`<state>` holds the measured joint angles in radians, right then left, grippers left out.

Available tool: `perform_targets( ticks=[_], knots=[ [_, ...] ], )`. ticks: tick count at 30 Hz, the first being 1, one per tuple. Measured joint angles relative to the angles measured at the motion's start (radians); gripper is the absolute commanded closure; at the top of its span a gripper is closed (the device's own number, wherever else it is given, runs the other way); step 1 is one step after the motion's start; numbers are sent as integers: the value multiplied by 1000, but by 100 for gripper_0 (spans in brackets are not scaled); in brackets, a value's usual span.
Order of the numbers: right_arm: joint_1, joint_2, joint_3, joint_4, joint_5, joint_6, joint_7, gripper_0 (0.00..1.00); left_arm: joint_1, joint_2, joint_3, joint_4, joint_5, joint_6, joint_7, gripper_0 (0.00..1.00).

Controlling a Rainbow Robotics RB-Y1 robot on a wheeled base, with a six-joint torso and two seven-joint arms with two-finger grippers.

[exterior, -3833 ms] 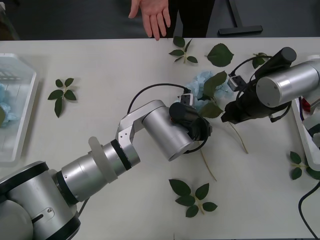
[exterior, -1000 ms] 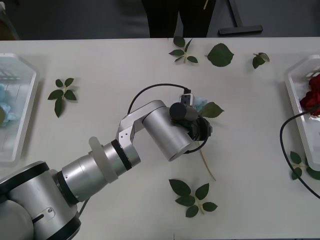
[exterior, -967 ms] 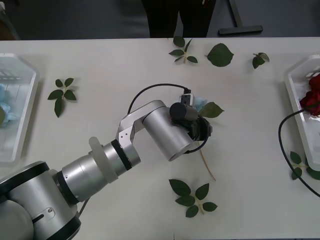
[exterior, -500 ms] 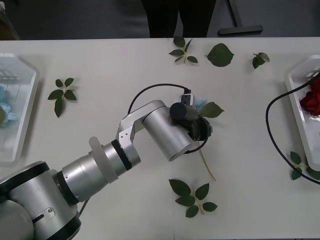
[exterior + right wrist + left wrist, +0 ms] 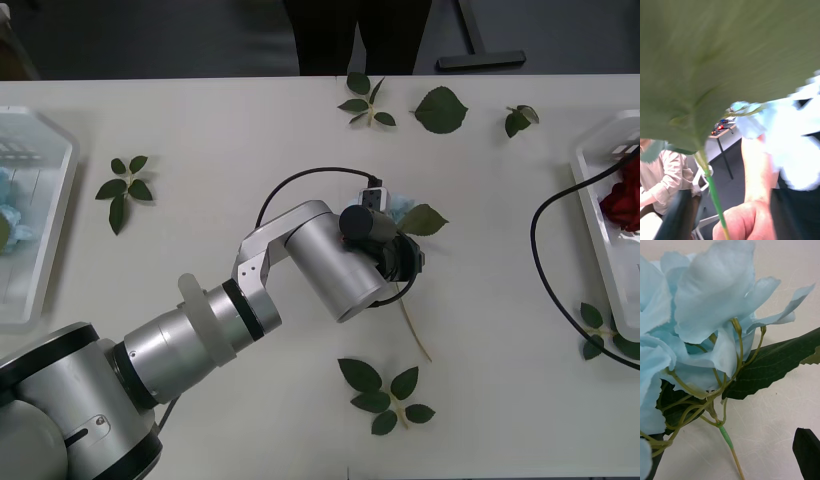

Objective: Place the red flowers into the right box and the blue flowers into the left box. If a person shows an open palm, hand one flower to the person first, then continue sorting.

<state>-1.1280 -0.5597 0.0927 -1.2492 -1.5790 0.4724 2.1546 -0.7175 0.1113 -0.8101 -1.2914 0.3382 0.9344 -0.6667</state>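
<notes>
Petals of the pale sky-blue fabric hydrangea cluster [image 5: 696,315], lying mid-table under the left gripper [image 5: 400,255] which is fully open, look light and crushable, so the thin, stiffer green stem [image 5: 730,444] seems the better hold.

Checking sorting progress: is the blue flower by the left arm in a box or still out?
Out: the blue flower lies on the table, between the boxes.
</notes>
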Motion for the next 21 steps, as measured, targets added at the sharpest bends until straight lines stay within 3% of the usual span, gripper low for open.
perform_targets(
  ticks=[10,21],
  knots=[
    [0,1,3,15,0,25,0,18,0,0,0,0,0,0,0,0],
    [2,-27,4,125,-42,394,0,18,0,0,0,0,0,0,0,0]
  ],
)
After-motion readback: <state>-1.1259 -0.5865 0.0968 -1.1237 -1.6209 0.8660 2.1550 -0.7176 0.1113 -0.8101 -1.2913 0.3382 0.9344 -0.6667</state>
